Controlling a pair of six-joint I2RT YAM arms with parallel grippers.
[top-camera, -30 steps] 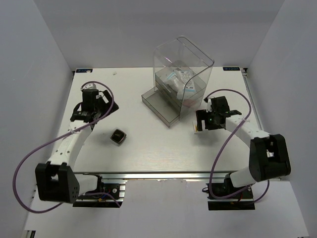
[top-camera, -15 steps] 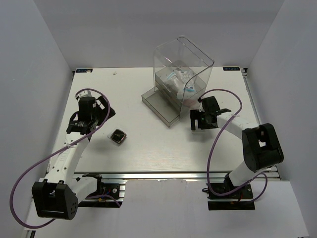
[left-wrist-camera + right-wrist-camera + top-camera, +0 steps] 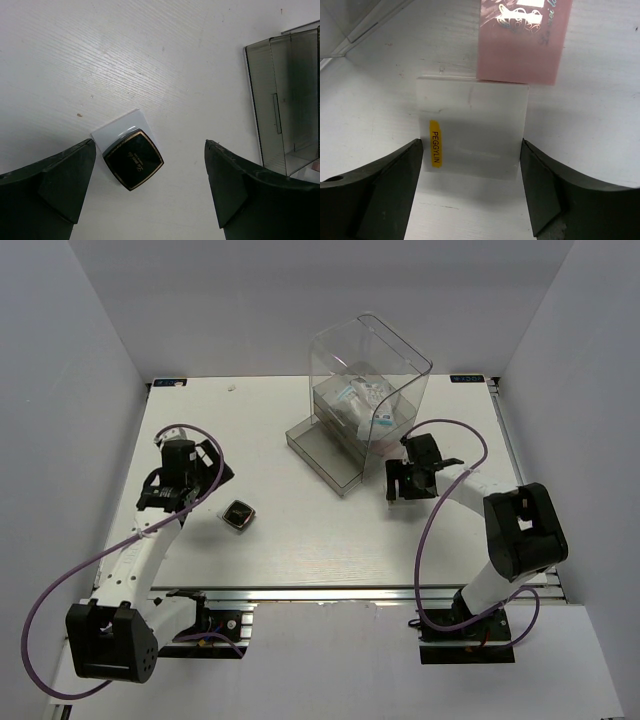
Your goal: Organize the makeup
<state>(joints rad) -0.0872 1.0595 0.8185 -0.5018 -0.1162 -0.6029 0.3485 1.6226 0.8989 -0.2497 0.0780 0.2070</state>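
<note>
- Your right fingers [image 3: 390, 185] are spread wide and most likely grip a box. One sits on each side of the white flat box [image 3: 470, 125]. The pads seem to be touching its edges.
- The box lies flat on the tabletop [image 3: 300, 550], its yellow label on the side nearest the finger at the left of the wrist view. The pink square [image 3: 522, 40] lies just beyond it and touches or slightly overlaps the box's far edge.
- To hold it well, press evenly on the two opposite sides so the thin box does not tip or skid. Lift it straight up, because a drag would probably take the pink square along.
- Your left fingers [image 3: 60, 185] are wide apart and empty, hanging above the tabletop.
- The black compact [image 3: 133, 159] lies between them, nearer the finger at the left of the wrist view. It is turned corner-on to the fingers and rests on a white square piece [image 3: 120, 127].
- Before you close, rotate the wrist so the pads meet flat sides rather than corners, and centre the compact between them. The white piece underneath may slide.
- Further out, the open drawer [image 3: 322, 448] of the clear drawer case [image 3: 395, 360] lies between the two arms. A white blue-printed packet [image 3: 368, 405] is inside the case.
</note>
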